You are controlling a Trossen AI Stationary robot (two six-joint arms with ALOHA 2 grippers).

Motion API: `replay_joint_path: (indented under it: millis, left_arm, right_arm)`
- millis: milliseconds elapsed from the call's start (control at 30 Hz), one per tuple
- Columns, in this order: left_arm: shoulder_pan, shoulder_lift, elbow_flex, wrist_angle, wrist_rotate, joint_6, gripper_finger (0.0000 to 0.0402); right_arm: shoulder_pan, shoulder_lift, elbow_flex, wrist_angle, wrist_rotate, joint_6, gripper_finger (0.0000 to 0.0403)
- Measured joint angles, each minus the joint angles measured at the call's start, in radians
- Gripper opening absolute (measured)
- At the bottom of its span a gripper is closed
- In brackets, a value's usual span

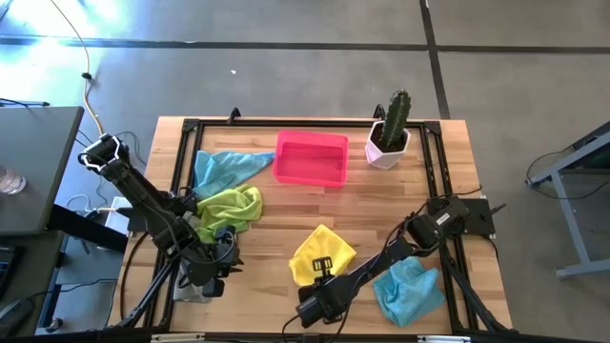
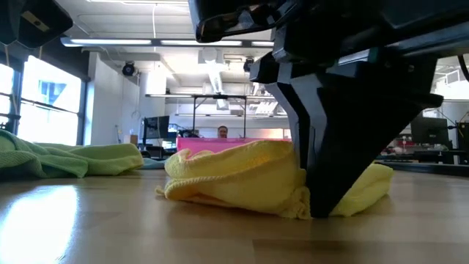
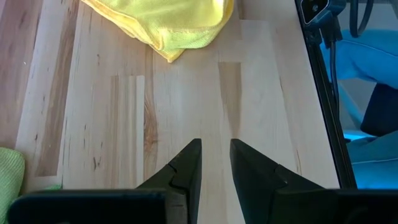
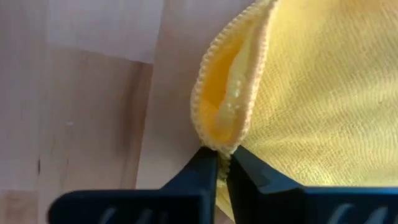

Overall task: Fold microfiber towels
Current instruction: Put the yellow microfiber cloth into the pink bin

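We look straight down on a wooden surface (image 1: 276,229) w/ two dark robot arms reaching in from the lower left and lower right of the frame. The right end effector (image 1: 321,270) sits at lower centre, its tips pinched shut on the hem of the yellow towel (image 1: 322,252). In the right wrist view the stitched edge (image 4: 214,118) bunches into a small loop right at the tips, so we judge the grip is on a corner or edge, prob. so the cloth can be lifted and laid over itself.

The left end effector (image 1: 212,276) waits at lower left, above bare wood; its tips stand a narrow gap apart and hold nothing. In its wrist view the yellow towel lies well apart, ahead of them.

Other cloths lie crumpled, not folded: a lime green towel (image 1: 232,207) left of centre, touching a light blue towel (image 1: 221,167) above it, and a second light blue towel (image 1: 408,291) at lower right. A pink tray (image 1: 311,158) and a potted cactus (image 1: 390,131) stand along the top edge.
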Motion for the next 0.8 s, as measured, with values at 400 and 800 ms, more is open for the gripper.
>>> replay_joint_path:
  millis: [400,800]
  left_arm:
    - [0.000,0.000,0.000,0.000,0.000,-0.002,0.0076]
    - [0.000,0.000,0.000,0.001,0.006,-0.018,0.0076]
  right_arm:
    - [-0.067,-0.055,-0.010,0.009,0.066,0.054,0.0001]
    - [-0.281,-0.168,-0.004,-0.063,0.266,0.042,0.0000]
